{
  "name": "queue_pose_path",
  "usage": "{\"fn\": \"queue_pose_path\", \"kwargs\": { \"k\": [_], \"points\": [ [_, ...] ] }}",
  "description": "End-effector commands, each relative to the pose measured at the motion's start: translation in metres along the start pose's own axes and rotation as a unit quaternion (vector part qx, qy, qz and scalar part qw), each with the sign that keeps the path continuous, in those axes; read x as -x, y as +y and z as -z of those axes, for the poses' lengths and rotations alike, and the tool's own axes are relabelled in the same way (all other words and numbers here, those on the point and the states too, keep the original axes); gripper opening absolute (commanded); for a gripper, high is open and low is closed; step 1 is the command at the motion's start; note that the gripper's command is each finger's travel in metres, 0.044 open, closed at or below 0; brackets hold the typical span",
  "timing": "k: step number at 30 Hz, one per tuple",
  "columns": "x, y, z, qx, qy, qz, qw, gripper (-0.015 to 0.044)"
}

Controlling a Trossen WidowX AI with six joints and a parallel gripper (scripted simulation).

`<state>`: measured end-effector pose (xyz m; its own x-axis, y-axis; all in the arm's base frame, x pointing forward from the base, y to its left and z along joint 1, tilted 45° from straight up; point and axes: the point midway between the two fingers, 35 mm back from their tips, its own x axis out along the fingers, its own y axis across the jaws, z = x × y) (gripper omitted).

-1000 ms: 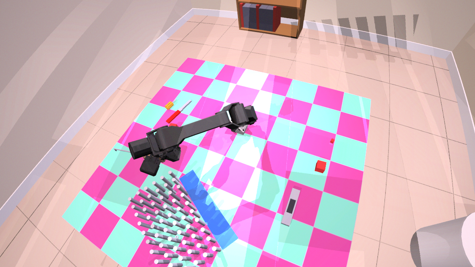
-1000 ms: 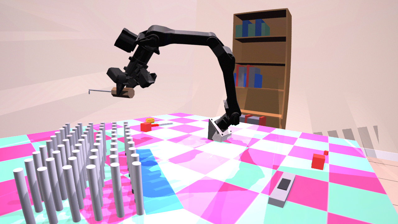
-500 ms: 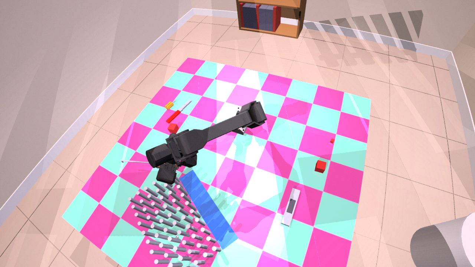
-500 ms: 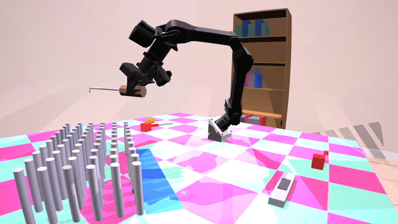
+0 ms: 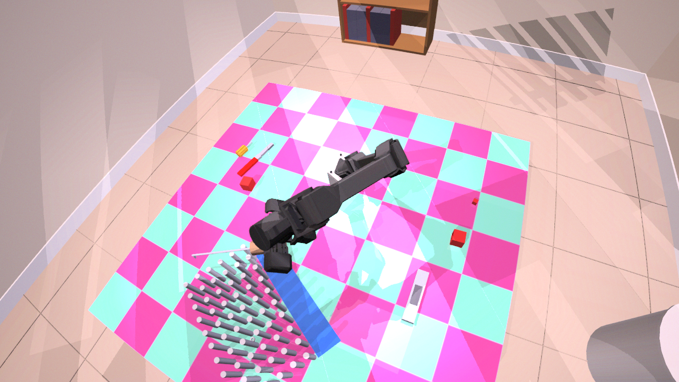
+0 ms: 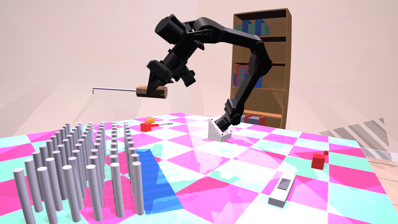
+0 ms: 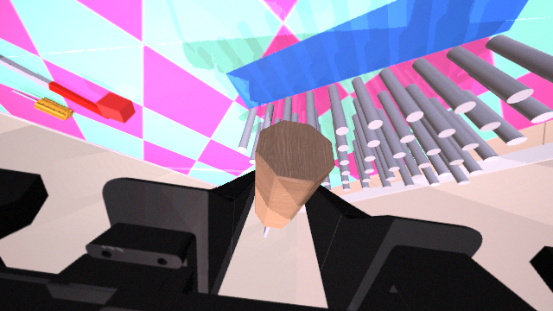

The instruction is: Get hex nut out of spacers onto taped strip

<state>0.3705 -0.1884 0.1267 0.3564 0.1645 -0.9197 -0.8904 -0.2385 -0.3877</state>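
My gripper (image 6: 154, 89) (image 7: 282, 180) is shut on the wooden handle of the hook tool (image 5: 256, 248) (image 6: 141, 91) (image 7: 294, 151). The tool is held roughly level, high above the table. Its thin rod points left in the top and exterior views and ends in a small downturned tip (image 5: 193, 255) (image 6: 92, 90). Below, the grey spacers (image 5: 203, 310) (image 6: 118, 192) (image 7: 492, 78) stand upright in rows. The blue taped strip (image 5: 303, 309) (image 6: 161, 184) (image 7: 367, 52) runs along their right side. The small nut (image 5: 254, 339) shows faintly among the spacers in the top view; it cannot be made out elsewhere.
A red cube (image 5: 247, 183) (image 6: 145, 127) (image 7: 117, 107), a red-handled tool (image 5: 247, 166) (image 7: 73, 96) and a yellow-handled screwdriver (image 5: 242, 150) (image 7: 53, 108) lie behind the field. A pale block (image 5: 408, 313) (image 6: 278, 192), another red cube (image 5: 458, 237) (image 6: 318, 161) and a tiny one (image 5: 475, 201) lie right.
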Motion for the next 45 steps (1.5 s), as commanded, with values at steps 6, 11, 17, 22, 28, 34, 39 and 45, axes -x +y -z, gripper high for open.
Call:
{"fn": "queue_pose_path", "kwargs": {
  "k": [6,11,17,22,28,34,39,45],
  "points": [
    [0.03,-0.015,-0.042,0.053,0.0,0.036,0.998,0.0],
    [0.044,-0.02,-0.067,0.082,-0.003,0.054,0.995,0.0],
    [0.059,-0.023,-0.097,0.117,-0.007,0.076,0.99,0.0],
    [0.071,-0.023,-0.122,0.146,-0.011,0.095,0.985,0.0],
    [0.084,-0.02,-0.151,0.181,-0.016,0.117,0.976,0.0],
    [0.093,-0.016,-0.173,0.206,-0.021,0.134,0.969,0.0],
    [0.085,-0.018,-0.177,0.207,-0.021,0.133,0.969,0.0],
    [0.057,-0.023,-0.192,0.208,-0.021,0.129,0.969,0.0]
  ]
}}
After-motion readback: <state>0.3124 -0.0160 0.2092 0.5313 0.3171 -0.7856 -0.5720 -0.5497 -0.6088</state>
